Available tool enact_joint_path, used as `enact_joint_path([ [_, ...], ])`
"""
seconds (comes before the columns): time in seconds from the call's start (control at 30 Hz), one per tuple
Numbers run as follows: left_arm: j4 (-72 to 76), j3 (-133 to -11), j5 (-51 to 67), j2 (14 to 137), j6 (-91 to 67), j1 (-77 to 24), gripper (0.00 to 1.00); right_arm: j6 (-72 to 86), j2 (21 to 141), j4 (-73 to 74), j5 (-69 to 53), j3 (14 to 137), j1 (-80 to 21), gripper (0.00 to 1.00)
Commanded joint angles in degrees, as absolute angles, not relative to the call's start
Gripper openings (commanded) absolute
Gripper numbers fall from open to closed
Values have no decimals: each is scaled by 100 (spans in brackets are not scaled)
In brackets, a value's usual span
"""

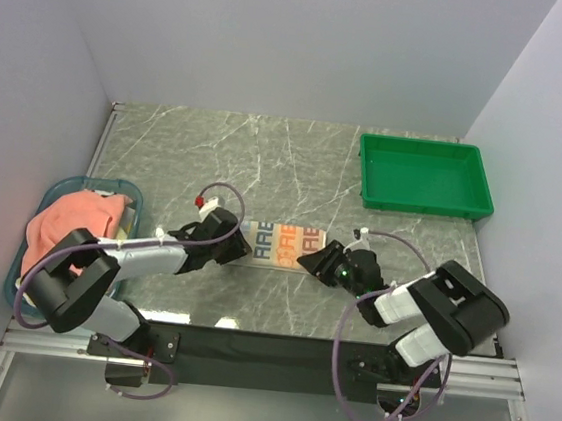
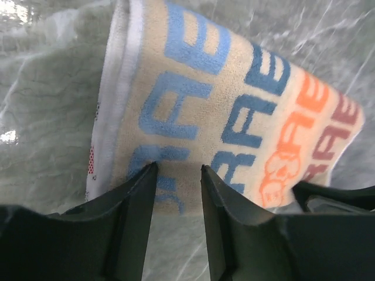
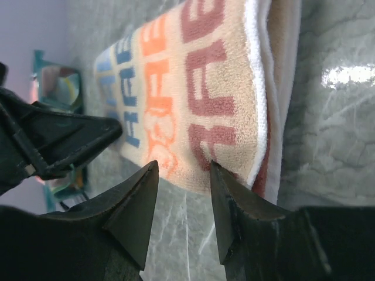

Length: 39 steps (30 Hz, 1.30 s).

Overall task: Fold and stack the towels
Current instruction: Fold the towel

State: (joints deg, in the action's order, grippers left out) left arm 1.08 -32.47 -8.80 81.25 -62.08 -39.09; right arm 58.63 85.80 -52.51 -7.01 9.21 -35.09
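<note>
Centrally on the bench [image 1: 266, 159], near the arms, lies the cream towel [image 1: 283, 242], folded to a narrow strip running left to right, lettered side up. Layered hems show at both short ends in the wrist views, so it looks doubled over at least once. At its left end sits the left end effector [image 2: 176, 170], at its right end the right end effector [image 3: 183, 167]. Each has its fingers parted with the tips over the towel; its cloth shows in each gap and nothing is pinched. Judgement: one arm per end keeps the strip square and lets both ends lift together for the next fold, probably end to end. Low tips suit sliding under a soft edge; the risk is catching only the top layer. The basket [image 1: 127, 190] at the left bench edge holds the salmon towel [image 1: 69, 220], heaped, unfolded, riding over the rim; a paler scrap beside it is too small to name. The tray [image 1: 422, 207], far right and well apart from the arms, shows nothing inside.
</note>
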Motion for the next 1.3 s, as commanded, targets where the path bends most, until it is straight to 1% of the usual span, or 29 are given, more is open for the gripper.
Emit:
enact_joint_path([
  [0.0,649,-2708,-967,8165,-6714,-3762,43,6239,9236,-6853,-562,537,-3516,49],
  [0.1,712,-2330,-932,8060,-6987,-3718,42,6389,9650,-7680,-615,282,-3498,49],
  [0.23,642,-2040,-949,7666,-7058,-3656,42,6381,9511,-7787,-563,211,-3481,49],
  [0.33,484,-1960,-1037,7410,-6996,-3656,43,6083,8800,-7113,-510,464,-3472,51],
  [0.37,440,-1977,-1089,7366,-6996,-3656,43,5960,8354,-6379,-492,614,-3463,51],
  [0.4,413,-1978,-1099,7348,-6979,-3656,43,5689,8132,-5981,-431,781,-3463,53],
  [0.47,483,-1960,-1125,7356,-6970,-3648,43,5424,7789,-5251,-404,1247,-3446,53],
  [0.5,527,-1960,-1108,7400,-6944,-3647,43,5249,7752,-5143,-422,1379,-3445,54],
  [0.6,589,-2039,-1029,7742,-6908,-3647,43,5159,8023,-4974,-501,1906,-3349,54],
  [0.73,615,-2022,-1011,7919,-6952,-3630,43,5396,8822,-5543,-519,2311,-3208,54],
  [0.87,519,-1934,-1055,7752,-6943,-3577,43,5659,9928,-6089,-483,2382,-3006,54],
  [0.93,475,-1855,-1046,7638,-6943,-3507,43,5783,10229,-6519,-518,2295,-2892,53],
  [1.0,440,-1776,-1037,7559,-6978,-3420,43,5827,10528,-6618,-457,2224,-2813,53],
  [1.1,317,-1661,-967,7436,-6952,-3209,43,5670,10574,-6548,-483,2215,-2751,54],
  [1.17,124,-1678,-871,7357,-6873,-3094,44,5564,10267,-6408,-545,2189,-2690,54],
  [1.2,27,-1722,-914,7313,-6795,-3085,45,5433,10118,-6346,-693,2171,-2663,56],
  [1.23,0,-1818,-931,7217,-6724,-3085,47,5336,9725,-6067,-773,2188,-2637,57],
  [1.27,-322,-1898,-940,7164,-6645,-3076,49,5231,9486,-5777,-826,2223,-2567,61],
])
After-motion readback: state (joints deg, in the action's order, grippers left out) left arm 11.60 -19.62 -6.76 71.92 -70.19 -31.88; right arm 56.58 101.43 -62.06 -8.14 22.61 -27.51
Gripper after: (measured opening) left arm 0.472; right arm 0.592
